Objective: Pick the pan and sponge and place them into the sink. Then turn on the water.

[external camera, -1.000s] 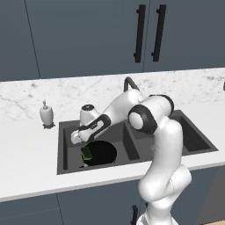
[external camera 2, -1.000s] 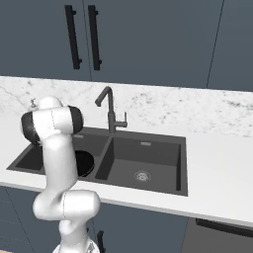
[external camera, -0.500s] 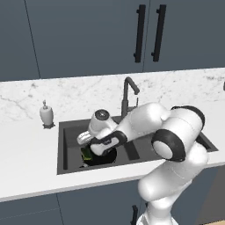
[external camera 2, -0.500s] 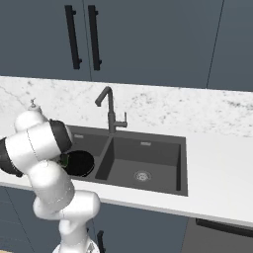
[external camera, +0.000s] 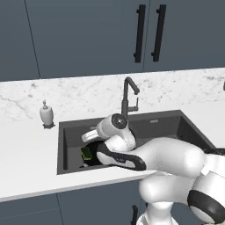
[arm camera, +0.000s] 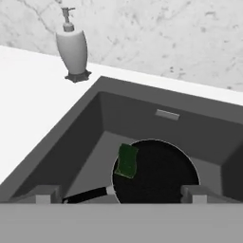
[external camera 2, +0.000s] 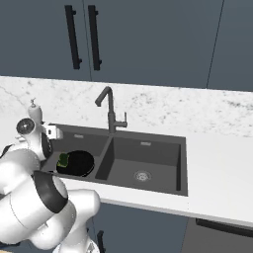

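The black pan (arm camera: 159, 175) lies flat in the left basin of the dark grey sink (external camera: 132, 118), its thin handle (arm camera: 88, 193) pointing to the basin's near left. On the pan's left rim rests the sponge (arm camera: 127, 161), green side up; it shows as a green patch (external camera 2: 63, 160) beside the pan (external camera 2: 76, 163). My gripper (arm camera: 121, 195) hangs open above the left basin, over the pan's near edge, with nothing between its fingertips (arm camera: 45, 194). In the left base view the gripper (external camera: 88, 138) is just above the sponge (external camera: 86, 153). No water is in view at the faucet (external camera 2: 109, 111).
A white soap dispenser (arm camera: 72, 47) stands on the marble counter (external camera: 26, 149) behind the sink's left corner. The right basin (external camera 2: 143, 163) holds a round drain (external camera 2: 142, 175). Dark cabinets with black handles (external camera: 149, 33) rise behind. My bulky white arm crosses the sink's front edge.
The arm has folded down and swung forward across the front of the sink. The hand stays over the left basin. Pan and sponge have not moved.
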